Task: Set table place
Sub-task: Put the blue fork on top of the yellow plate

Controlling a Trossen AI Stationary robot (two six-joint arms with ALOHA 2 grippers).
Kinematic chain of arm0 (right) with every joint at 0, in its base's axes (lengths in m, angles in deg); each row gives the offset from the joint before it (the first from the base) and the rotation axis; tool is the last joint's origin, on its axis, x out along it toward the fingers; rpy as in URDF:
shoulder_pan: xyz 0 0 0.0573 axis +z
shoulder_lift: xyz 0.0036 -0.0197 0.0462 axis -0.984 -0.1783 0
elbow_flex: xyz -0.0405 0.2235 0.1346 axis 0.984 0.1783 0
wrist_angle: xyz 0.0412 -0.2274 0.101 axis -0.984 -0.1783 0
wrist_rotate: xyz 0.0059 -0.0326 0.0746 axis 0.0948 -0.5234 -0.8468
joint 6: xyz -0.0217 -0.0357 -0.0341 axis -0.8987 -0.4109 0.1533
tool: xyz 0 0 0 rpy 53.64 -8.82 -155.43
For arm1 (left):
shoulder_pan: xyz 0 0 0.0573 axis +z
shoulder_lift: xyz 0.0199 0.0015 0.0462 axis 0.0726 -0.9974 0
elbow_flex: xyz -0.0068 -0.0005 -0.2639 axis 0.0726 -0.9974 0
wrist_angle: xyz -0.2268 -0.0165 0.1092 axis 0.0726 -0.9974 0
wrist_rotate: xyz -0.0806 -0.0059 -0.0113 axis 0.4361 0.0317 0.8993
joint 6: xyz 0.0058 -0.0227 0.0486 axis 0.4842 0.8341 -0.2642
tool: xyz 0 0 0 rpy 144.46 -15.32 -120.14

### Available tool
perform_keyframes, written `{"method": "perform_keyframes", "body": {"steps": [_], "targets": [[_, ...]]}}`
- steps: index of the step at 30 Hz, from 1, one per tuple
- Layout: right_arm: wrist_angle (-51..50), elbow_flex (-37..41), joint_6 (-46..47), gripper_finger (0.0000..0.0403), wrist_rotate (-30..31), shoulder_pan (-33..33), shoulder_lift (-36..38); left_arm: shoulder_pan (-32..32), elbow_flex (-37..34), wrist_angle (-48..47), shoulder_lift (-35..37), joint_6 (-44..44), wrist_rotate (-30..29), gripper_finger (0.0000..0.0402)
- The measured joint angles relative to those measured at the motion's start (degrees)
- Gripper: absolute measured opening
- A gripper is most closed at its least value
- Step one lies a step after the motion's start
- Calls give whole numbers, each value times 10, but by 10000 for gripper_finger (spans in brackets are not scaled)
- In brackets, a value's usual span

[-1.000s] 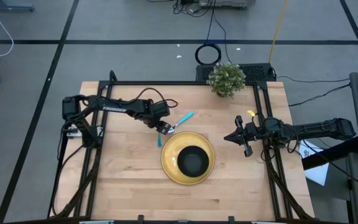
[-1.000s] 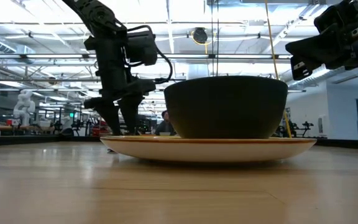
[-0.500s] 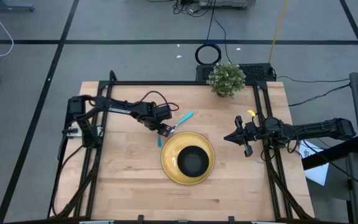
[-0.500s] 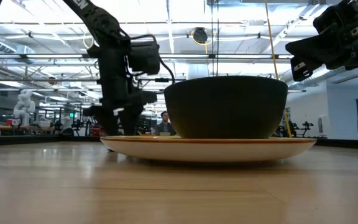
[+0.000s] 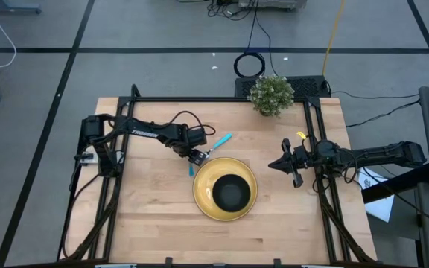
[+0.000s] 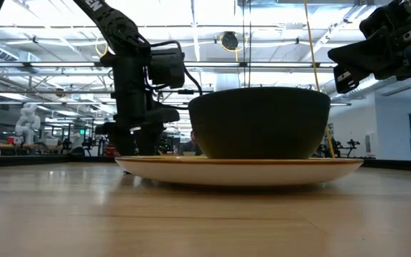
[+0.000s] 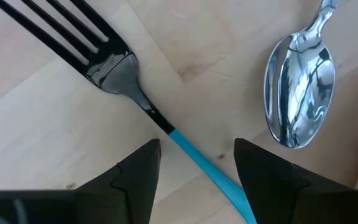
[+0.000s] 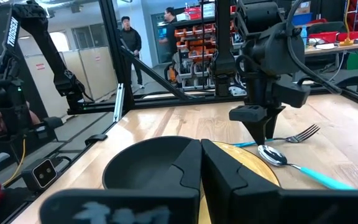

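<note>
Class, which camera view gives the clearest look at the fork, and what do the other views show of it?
The left wrist view: the fork lies close up, its silver tines and blue handle plain between the open left gripper fingers. The right wrist view shows it small and distant; the high view shows only a blue sliver; the low view hides it.

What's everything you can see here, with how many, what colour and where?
table: one, light wood, black rails, under everything
plate: one, yellow, table centre
bowl: one, black, on the plate
fork: one, silver head, blue handle, on the table beside the plate
spoon: one, silver, blue handle, next to the fork
plant: one, green, table's far edge
people: two, in the room behind
left gripper: open, straddling the fork's handle
right gripper: shut, right of the plate
</note>
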Motion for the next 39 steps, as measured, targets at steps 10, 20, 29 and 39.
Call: {"method": "perform_keyframes", "body": {"steps": [10, 20, 29, 39], "targets": [[0, 0, 0, 0, 0, 0, 0, -2, 1, -29, 0, -23, 1, 211], [0, 0, 0, 0, 0, 0, 0, -2, 0, -56, -1, -40, 5, 211], [0, 0, 0, 0, 0, 0, 0, -2, 0, -89, -1, -49, 7, 211], [0, 0, 4, 0, 0, 0, 0, -2, 0, -132, -1, -59, 6, 212]]}}
